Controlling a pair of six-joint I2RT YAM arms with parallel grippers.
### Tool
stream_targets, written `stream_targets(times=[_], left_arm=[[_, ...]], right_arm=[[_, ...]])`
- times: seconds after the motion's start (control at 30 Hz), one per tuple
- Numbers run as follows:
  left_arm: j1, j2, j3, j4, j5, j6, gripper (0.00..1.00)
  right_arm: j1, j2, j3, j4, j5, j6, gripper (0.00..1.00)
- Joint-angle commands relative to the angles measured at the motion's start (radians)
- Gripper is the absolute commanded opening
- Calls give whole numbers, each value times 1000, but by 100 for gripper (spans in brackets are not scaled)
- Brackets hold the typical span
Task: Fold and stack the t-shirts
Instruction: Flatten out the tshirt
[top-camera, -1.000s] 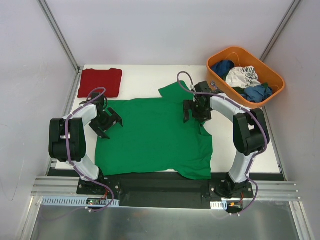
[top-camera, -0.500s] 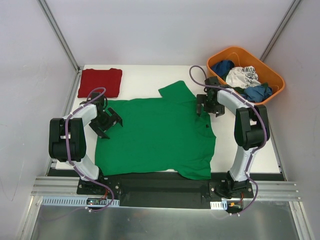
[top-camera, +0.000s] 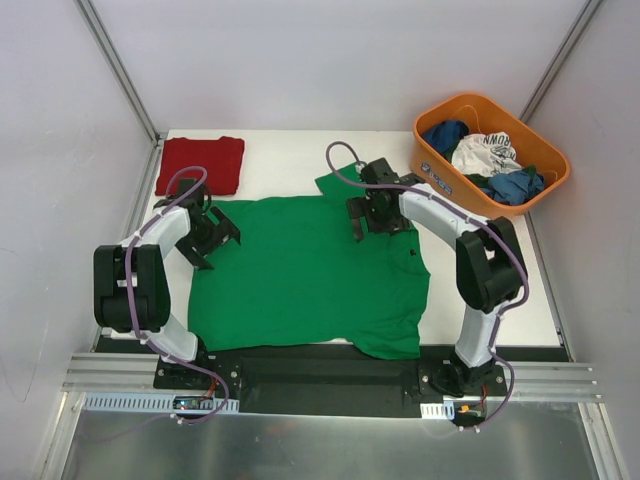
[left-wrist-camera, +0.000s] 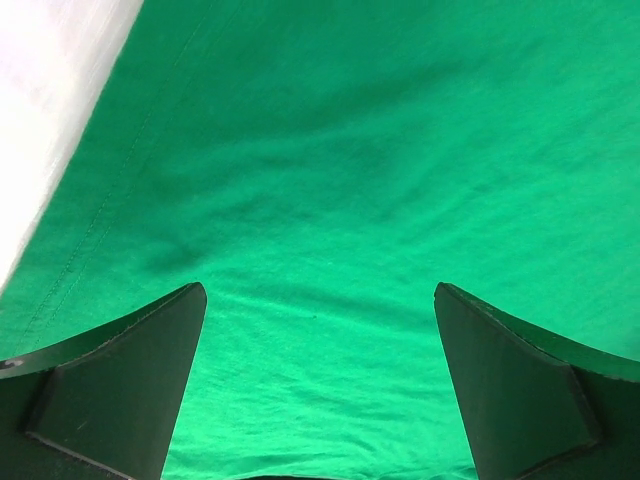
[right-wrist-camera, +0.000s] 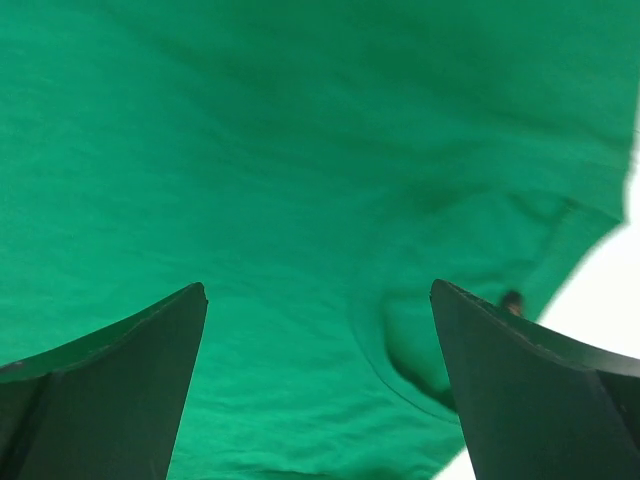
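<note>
Green t-shirt (top-camera: 300, 285) lies spread flat on the table (top-camera: 290, 160). Left end effector (top-camera: 215, 243): jaws fully apart, holding nothing, positioned over the green t-shirt's left edge. Right end effector (top-camera: 378, 220): jaws fully apart, holding nothing, over the shirt's far right part near the collar. Dark red t-shirt (top-camera: 200, 165) lies folded just beyond the green t-shirt's far-left corner. Orange basket (top-camera: 440, 112) of garments stands off its far right.

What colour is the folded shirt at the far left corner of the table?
The folded shirt is dark red, clearest in the top external view.
</note>
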Motion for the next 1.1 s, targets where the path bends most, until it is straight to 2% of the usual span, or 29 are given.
stream_targets(times=[0.0, 0.27, 0.4, 0.53, 0.67, 0.83, 1.07], left_arm=[[-22, 30, 83, -1, -36, 10, 99], [-54, 226, 238, -1, -14, 22, 99], [-77, 307, 302, -2, -17, 37, 99], [-88, 389, 402, -2, -2, 50, 99], [-100, 463, 491, -4, 24, 57, 99], [-112, 551, 617, -8, 59, 74, 99], [-125, 634, 772, -16, 101, 100, 99]], right_arm=[[4, 77, 73, -22, -28, 34, 99], [-45, 207, 125, -33, 4, 48, 99], [-78, 232, 124, -68, 76, 50, 99], [-133, 243, 134, -72, 41, 34, 99], [-161, 269, 214, -127, 139, -1, 99], [-238, 318, 298, -137, 78, -32, 99], [-267, 390, 456, -147, 68, -99, 99]])
